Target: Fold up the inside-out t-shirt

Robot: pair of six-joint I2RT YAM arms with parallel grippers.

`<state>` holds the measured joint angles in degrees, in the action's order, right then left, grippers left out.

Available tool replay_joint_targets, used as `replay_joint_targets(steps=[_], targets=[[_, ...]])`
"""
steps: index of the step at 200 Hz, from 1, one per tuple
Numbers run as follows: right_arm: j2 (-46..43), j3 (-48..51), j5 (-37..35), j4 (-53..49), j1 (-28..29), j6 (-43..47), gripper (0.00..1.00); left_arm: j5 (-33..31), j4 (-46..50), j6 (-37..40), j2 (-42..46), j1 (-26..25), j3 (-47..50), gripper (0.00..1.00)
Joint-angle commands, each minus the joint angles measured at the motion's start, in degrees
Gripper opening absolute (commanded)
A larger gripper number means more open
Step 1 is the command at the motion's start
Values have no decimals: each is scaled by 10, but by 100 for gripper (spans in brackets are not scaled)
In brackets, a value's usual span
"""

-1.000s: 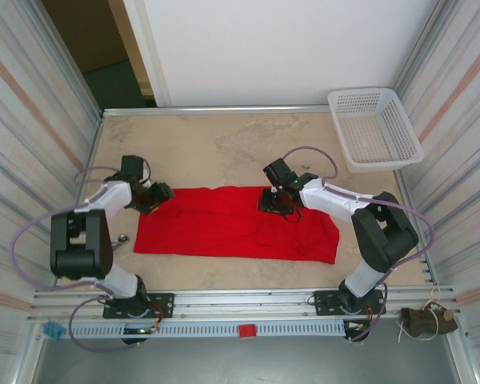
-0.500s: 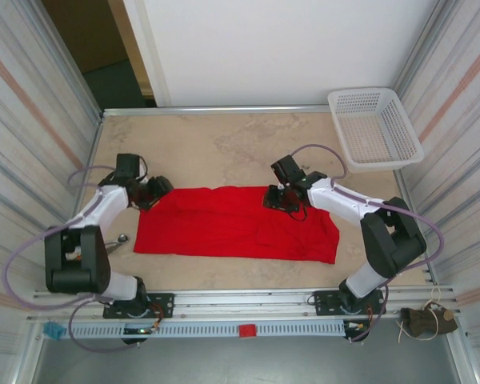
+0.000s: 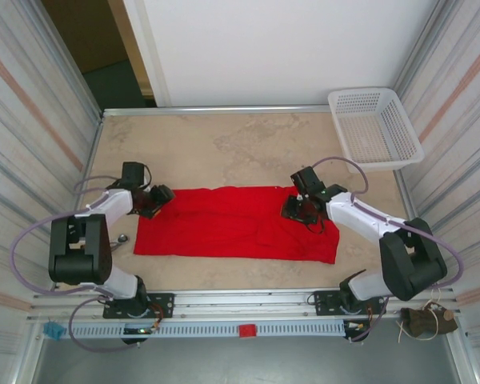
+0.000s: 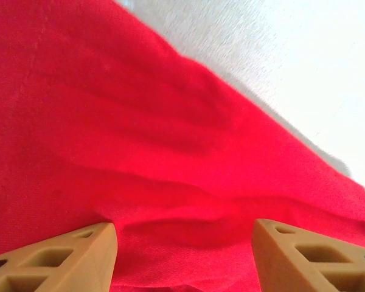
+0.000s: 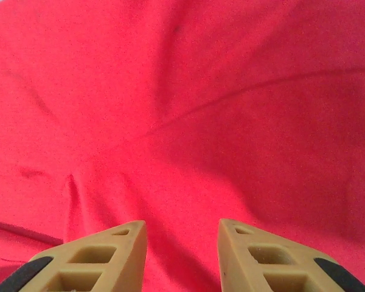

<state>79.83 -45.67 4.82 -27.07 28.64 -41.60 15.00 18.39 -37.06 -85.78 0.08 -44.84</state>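
The inside-out t-shirt (image 3: pixel 232 224) lies as a long red band across the table's near half, plain red with no print showing. My left gripper (image 3: pixel 157 197) sits low at its upper left corner. In the left wrist view the left gripper (image 4: pixel 182 234) is open, its tan fingers (image 4: pixel 79 255) wide apart over a soft ridge of red cloth (image 4: pixel 170 152). My right gripper (image 3: pixel 298 210) rests on the shirt's upper right part. The right wrist view shows the right gripper (image 5: pixel 181 234) open by a narrower gap, with creased cloth (image 5: pixel 188 121) under and ahead of it.
A white mesh basket (image 3: pixel 374 126) stands at the back right corner. A small metal object (image 3: pixel 122 238) lies just left of the shirt. Bare stone-patterned table (image 3: pixel 224 144) stretches behind the shirt, metal walls close both sides, and a rail (image 3: pixel 240 302) runs along the near edge.
The right gripper has slid rightward along the shirt's top edge. The left gripper shifted a little, staying at the left corner. The shirt's top edge looks about the same.
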Motion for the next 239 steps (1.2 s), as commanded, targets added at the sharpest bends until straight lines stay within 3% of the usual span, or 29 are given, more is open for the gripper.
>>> replay_joint_targets(steps=[1,31,80,170,199,239], targets=[[-29,16,1,-12,17,-22,35,-13,10,22,17,4,-49,61],[-30,37,-4,2,38,-47,35,-21,41,9,-31,6,-103,60],[-9,67,-18,22,53,-79,35,-67,35,-26,-91,3,-101,60],[1,119,-51,-8,-42,-110,36,-134,64,11,-235,17,-234,60],[-47,91,47,40,-41,-19,34,-133,63,32,-208,19,-236,60],[-104,47,69,-33,-32,4,29,-85,37,15,-89,9,-181,60]])
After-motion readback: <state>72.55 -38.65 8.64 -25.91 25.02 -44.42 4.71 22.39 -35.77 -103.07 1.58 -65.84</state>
